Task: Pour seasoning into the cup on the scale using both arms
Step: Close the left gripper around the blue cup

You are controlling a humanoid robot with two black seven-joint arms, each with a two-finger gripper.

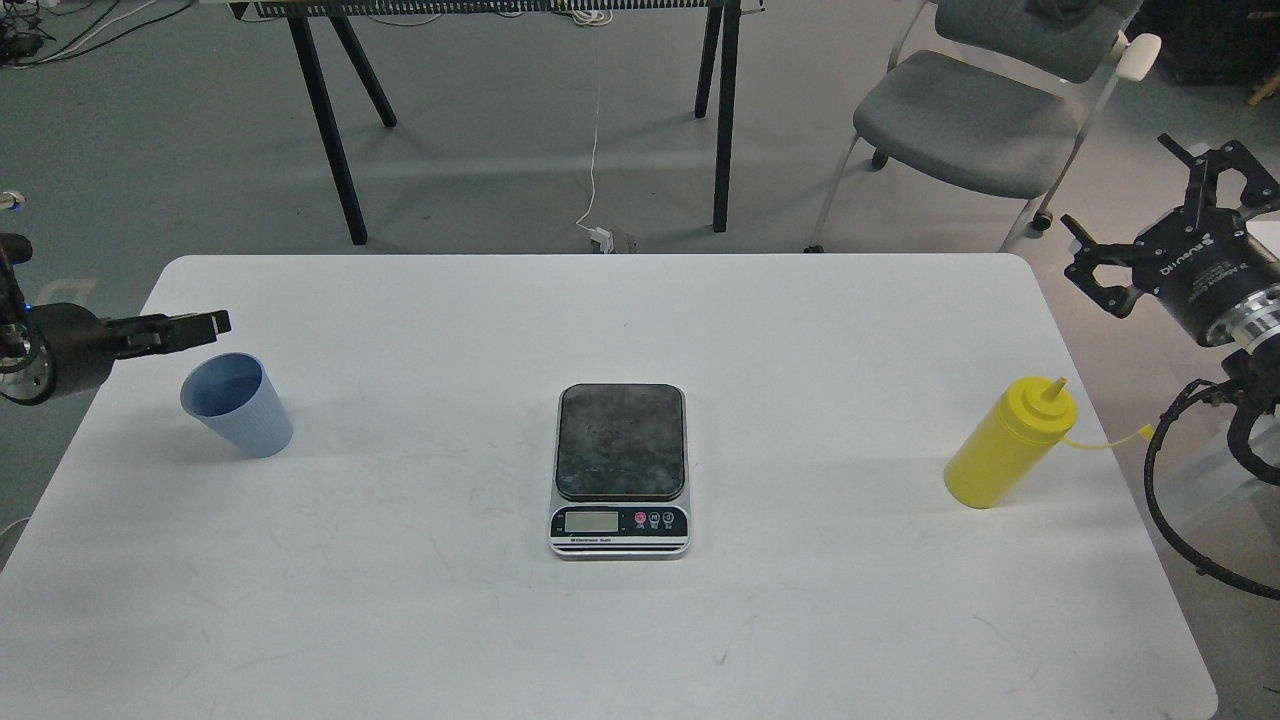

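The light blue cup [237, 405] stands on the white table [800, 340] at the left, empty. The scale [620, 468] lies at the table's middle with nothing on its dark plate. The yellow seasoning bottle [1008, 445] stands upright at the right, its tethered cap hanging off to the right. My left gripper [185, 328] is just above and left of the cup's rim, seen edge-on, so its fingers cannot be told apart. My right gripper [1117, 185] is open and empty, beyond the table's right edge, above and behind the bottle.
A grey chair [975, 110] stands behind the table's far right corner. Black legs of another table [330, 130] and a white cable with a plug [598, 235] are on the floor behind. My right arm's cabling [1165, 500] loops beside the table's right edge.
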